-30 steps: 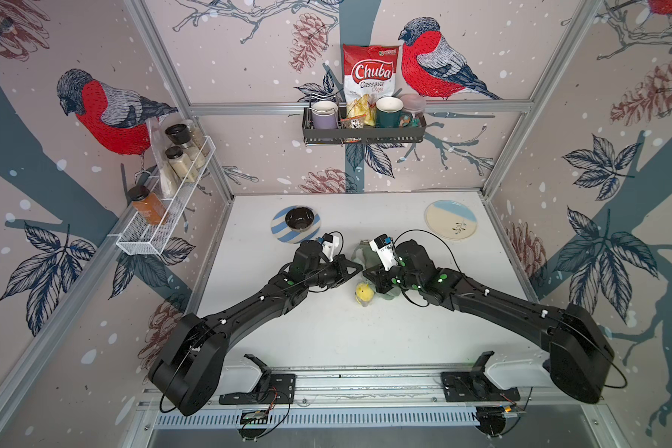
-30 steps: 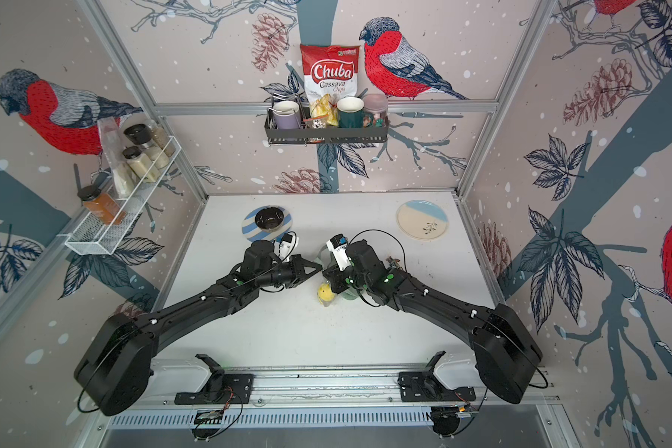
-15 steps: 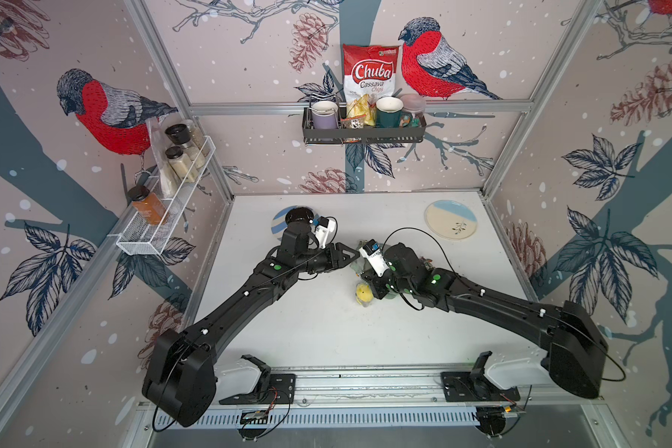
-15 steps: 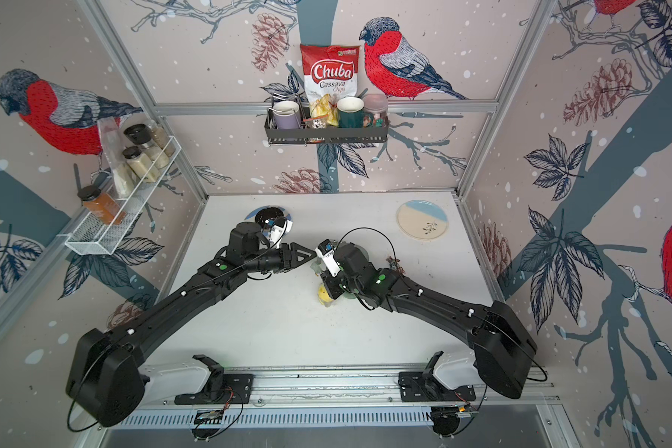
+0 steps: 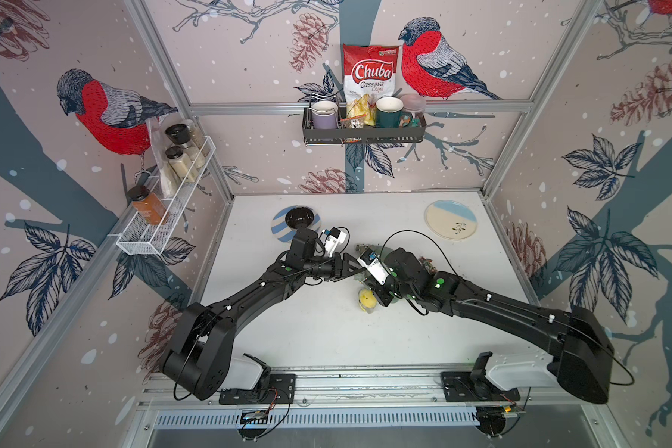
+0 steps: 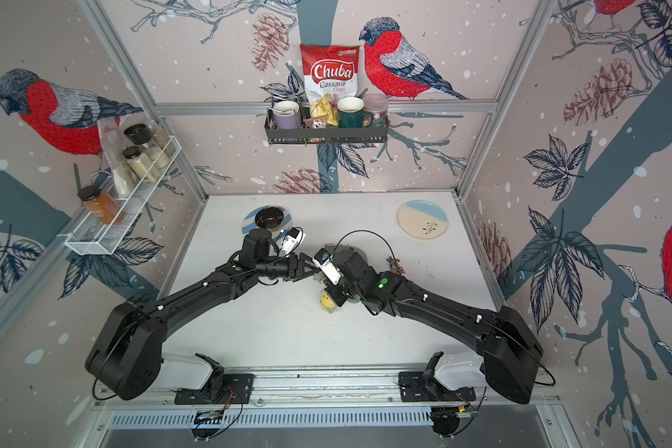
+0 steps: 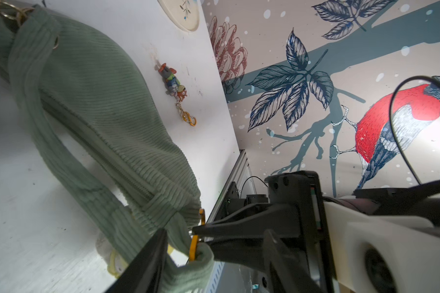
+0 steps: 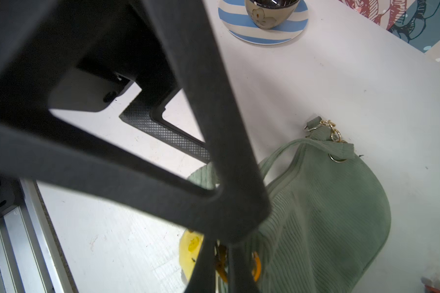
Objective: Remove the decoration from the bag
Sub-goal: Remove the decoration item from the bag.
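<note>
The sage-green ribbed bag point(image 7: 99, 106) is around the middle of the white table point(image 5: 307, 333), with one end held up at the right gripper. In both top views it is sitting mostly under the right arm's wrist. Its gold chain end is pointing toward the back wall, and its thin strap point(image 8: 277, 158) is trailing alongside.

At the end nearer the front rail, a yellow decoration point(image 5: 366, 301) is hanging from an orange clasp point(image 7: 194, 247). The clasp is sitting right at the bag's end loop; I cannot tell whether it is hooked through that loop. The right gripper point(image 8: 222, 261) is pointing down at that spot with its jaws squeezed together on the orange clasp. The left gripper point(image 5: 350, 267) is hanging just beside it, jaws standing roughly half apart and gripping nothing. One of its fingers point(image 7: 148, 258) is lying close to the bag's end.

A colourful charm point(image 7: 173, 82) with its own orange clip is lying loose on the table toward the right wall, apart from the bag. A dark cup point(image 5: 298, 219) is sitting on a striped saucer point(image 5: 277, 232) at the back left, and a cream-and-blue plate point(image 5: 451, 225) is lying at the back right. A black shelf point(image 5: 365, 134) on the back wall is holding mugs and a chip packet, and a wire rack point(image 5: 148, 240) on the left wall is carrying spice jars.
</note>
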Available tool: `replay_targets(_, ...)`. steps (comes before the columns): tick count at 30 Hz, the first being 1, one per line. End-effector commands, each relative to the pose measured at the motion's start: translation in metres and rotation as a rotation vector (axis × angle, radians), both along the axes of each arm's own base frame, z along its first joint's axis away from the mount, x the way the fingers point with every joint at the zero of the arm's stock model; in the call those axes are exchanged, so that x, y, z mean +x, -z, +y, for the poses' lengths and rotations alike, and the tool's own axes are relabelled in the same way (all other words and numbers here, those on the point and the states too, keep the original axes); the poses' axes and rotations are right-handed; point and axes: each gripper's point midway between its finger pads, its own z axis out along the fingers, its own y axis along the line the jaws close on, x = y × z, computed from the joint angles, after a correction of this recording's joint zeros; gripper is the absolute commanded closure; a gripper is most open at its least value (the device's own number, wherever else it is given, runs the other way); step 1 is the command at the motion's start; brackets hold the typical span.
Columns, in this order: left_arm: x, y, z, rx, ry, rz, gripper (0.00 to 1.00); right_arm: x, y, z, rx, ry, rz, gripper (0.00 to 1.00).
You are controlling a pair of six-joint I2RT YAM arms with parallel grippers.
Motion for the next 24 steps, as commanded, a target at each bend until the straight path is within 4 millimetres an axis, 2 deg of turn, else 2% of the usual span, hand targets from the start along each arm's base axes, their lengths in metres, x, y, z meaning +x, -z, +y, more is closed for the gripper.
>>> replay_targets(1,-0.007,-0.014,-0.006,-0.074,0.057,-0.028,0.43,0.004,-0.010,0.002,0.047,-0.004,-0.010,1.00)
replay_targets(4,-0.013,-0.008,-0.003,-0.055,0.065,-0.036,0.49,0.003,-0.011,-0.001,0.044,-0.011,-0.008,1.00)
replay_targets(8,-0.017,-0.003,-0.001,-0.009,0.079,-0.042,0.66,0.003,-0.009,-0.002,0.034,-0.018,0.002,1.00)
replay_targets(10,-0.016,-0.005,-0.001,-0.008,0.079,-0.049,0.70,0.003,-0.008,0.000,0.031,-0.023,0.006,1.00)
replay_targets(12,-0.018,-0.006,-0.002,-0.007,0.085,-0.051,0.68,0.004,-0.009,0.000,0.031,-0.021,0.005,1.00)
replay_targets(15,-0.023,0.003,0.003,0.047,0.087,-0.058,0.52,0.005,-0.009,0.000,0.027,-0.020,0.005,1.00)
replay_targets(17,-0.027,0.013,0.009,0.106,0.092,-0.073,0.47,0.004,-0.009,0.000,0.026,-0.021,0.006,1.00)
replay_targets(20,-0.028,0.017,0.010,0.141,0.104,-0.101,0.48,0.005,-0.009,0.000,0.024,-0.022,0.008,1.00)
replay_targets(24,-0.031,0.018,0.007,0.158,0.117,-0.152,0.55,0.007,-0.011,0.000,0.026,-0.017,0.009,1.00)
